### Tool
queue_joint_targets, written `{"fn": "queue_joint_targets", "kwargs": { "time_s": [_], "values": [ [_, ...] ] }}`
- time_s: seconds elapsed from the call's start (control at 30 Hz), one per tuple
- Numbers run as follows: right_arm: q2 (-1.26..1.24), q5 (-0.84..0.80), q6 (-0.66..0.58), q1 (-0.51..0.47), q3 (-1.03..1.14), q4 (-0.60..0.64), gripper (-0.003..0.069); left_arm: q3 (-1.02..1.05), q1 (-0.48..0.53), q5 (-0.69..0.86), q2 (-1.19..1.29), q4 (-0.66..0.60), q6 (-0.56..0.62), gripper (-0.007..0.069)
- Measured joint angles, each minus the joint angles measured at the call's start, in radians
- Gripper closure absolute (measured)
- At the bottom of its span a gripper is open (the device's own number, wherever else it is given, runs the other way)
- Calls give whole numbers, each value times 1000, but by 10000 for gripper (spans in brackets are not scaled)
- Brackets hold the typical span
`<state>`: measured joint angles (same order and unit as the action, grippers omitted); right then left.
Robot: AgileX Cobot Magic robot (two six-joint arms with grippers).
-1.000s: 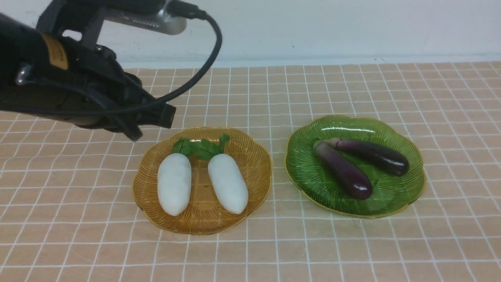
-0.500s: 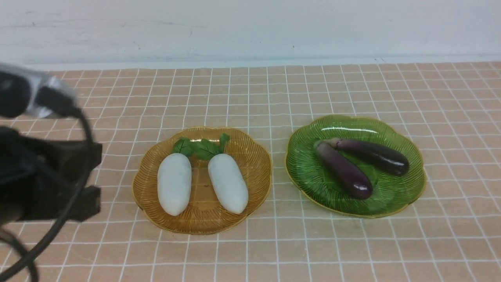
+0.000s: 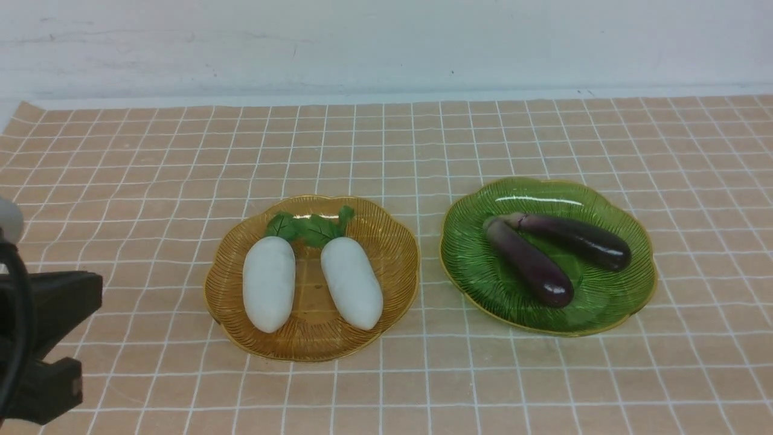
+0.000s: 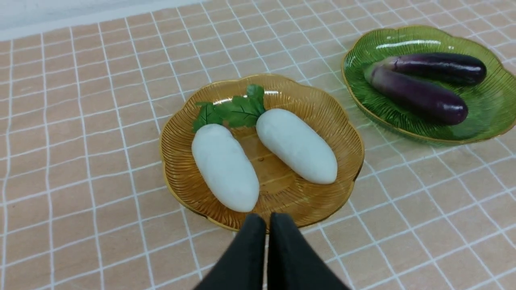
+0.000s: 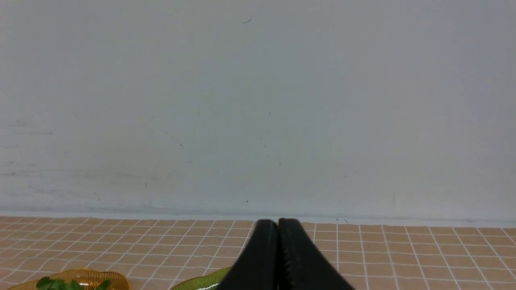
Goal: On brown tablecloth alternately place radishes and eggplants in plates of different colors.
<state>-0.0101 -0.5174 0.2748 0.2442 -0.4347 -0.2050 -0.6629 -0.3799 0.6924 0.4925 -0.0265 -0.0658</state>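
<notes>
Two white radishes [image 3: 269,292] [image 3: 351,282] lie side by side in the amber plate [image 3: 314,345], green tops pointing away. Two dark-purple eggplants [image 3: 528,261] [image 3: 574,240] lie in the green plate [image 3: 610,299] to its right. Both plates sit on the brown tablecloth [image 3: 423,151]. My left gripper [image 4: 266,219] is shut and empty, held high to the left of the amber plate. My left arm [image 3: 36,338] shows at the front left edge. My right gripper [image 5: 278,222] is shut and empty, held high and facing the wall.
A pale wall [image 3: 386,48] runs along the cloth's far edge. The cloth's far left corner [image 3: 27,112] shows. In the right wrist view only slivers of the amber plate [image 5: 80,276] and the green plate [image 5: 205,280] show.
My left arm has drawn back from above the amber plate's far left side, down to the front left edge. The radishes, eggplants and plates have not moved.
</notes>
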Motion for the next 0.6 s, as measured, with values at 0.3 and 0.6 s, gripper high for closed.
{"fn": "queue_joint_targets", "kwargs": {
  "time_s": [0.3, 0.6],
  "values": [
    [0, 0, 0, 0, 0, 0, 673, 521, 317, -299, -388, -18, 107, 628],
    [0, -1, 0, 0, 0, 0, 673, 691, 379, -310, -505, -10, 119, 628]
  ]
}}
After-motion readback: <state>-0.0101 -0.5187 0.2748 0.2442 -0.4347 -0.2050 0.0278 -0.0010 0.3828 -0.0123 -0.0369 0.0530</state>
